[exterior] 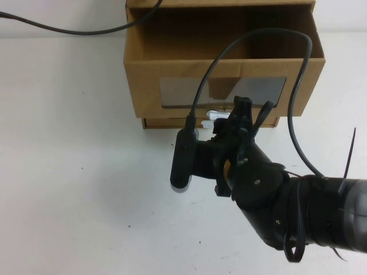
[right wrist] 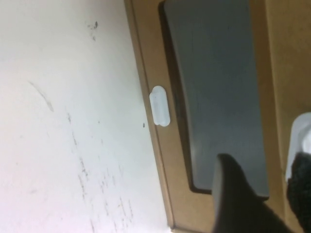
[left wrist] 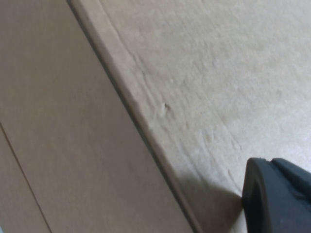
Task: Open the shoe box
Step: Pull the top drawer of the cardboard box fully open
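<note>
Box point(exterior: 149, 86) is sat at 12 o'clock on the surface point(exterior: 69, 172), top looks opened. Right gripper point(exterior: 254, 107) is spread at its 6 o'clock face by the tab point(exterior: 215, 116). Left gripper point(left wrist: 277, 194) is pressed together against cardboard, probably for bracing.

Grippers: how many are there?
2. The right gripper, open, hovers at the shoe box's windowed front; the left gripper, shut, sits against cardboard, seen only by its own wrist camera.
</note>
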Available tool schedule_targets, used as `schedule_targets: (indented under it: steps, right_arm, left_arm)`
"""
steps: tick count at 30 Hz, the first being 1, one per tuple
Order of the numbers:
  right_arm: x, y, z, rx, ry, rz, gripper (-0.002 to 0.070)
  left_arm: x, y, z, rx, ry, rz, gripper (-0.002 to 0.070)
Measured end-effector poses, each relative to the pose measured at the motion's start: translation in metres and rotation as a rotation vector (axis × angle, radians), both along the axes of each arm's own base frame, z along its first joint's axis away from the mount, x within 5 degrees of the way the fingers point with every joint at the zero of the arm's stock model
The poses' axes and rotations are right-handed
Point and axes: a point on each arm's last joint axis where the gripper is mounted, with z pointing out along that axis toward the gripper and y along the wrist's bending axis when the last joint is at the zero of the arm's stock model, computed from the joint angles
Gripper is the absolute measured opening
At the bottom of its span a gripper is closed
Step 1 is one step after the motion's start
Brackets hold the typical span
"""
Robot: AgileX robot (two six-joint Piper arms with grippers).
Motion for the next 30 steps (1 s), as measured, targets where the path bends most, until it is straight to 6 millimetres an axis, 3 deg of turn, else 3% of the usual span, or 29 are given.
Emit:
schedule_targets:
  steps: [13, 30]
  right_arm:
    - [0.007, 0.003, 0.013, 0.018, -0.052, -0.047, 0.0229]
    - [0.012, 0.002, 0.007, 0.019, -0.023, -0.03, 0.0177]
  left_arm:
    - [0.0, 0.0, 0.0, 0.002, -0.003, -0.002, -0.0005]
    - [0.0, 0.0, 0.0, 0.003, -0.005, -0.004, -0.0006]
